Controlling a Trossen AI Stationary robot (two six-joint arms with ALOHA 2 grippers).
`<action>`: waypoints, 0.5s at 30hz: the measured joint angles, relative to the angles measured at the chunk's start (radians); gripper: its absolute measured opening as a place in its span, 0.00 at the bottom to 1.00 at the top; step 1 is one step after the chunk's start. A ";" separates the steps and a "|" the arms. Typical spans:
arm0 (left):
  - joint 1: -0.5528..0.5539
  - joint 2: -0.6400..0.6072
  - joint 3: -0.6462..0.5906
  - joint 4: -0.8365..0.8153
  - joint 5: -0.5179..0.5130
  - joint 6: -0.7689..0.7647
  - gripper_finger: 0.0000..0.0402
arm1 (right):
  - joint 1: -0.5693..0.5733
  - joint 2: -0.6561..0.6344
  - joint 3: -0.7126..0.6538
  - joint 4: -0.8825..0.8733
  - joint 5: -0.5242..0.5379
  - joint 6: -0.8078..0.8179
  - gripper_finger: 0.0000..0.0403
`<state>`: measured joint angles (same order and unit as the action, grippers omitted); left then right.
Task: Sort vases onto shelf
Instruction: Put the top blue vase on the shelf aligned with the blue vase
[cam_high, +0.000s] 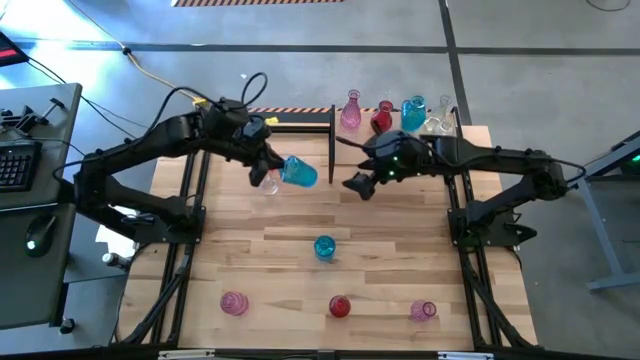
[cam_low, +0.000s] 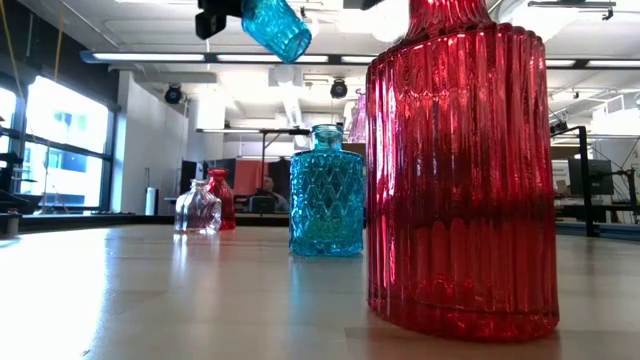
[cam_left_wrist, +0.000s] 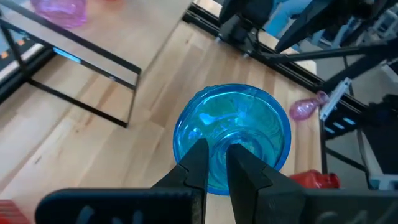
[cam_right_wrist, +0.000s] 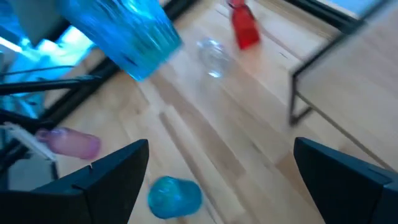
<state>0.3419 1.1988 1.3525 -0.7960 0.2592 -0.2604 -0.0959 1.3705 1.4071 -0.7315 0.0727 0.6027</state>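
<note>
Ribbed red vase (cam_low: 462, 170) stands foreground; left tool (cam_left_wrist: 216, 163) clamps tilted blue vase (cam_high: 298, 172) aloft, right tool (cam_high: 358, 184) apart—slippage risks breakage.

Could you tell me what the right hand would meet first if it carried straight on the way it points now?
Probably the table top between the vases; the open right hand faces it across a bare gap, though depth is unclear.
</note>
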 joint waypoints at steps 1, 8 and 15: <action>-0.009 0.000 0.000 -0.001 0.000 -0.001 0.06 | 0.008 0.000 0.000 0.018 0.000 -0.001 0.95; -0.078 0.000 0.000 -0.009 0.001 -0.024 0.06 | 0.063 0.000 0.000 0.130 -0.001 -0.001 0.95; -0.148 0.000 0.000 -0.013 0.002 -0.049 0.06 | 0.122 0.005 0.000 0.232 0.007 -0.001 0.95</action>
<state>0.1936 1.1988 1.3525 -0.8088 0.2611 -0.3090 0.0265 1.3758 1.4071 -0.4996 0.0798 0.6014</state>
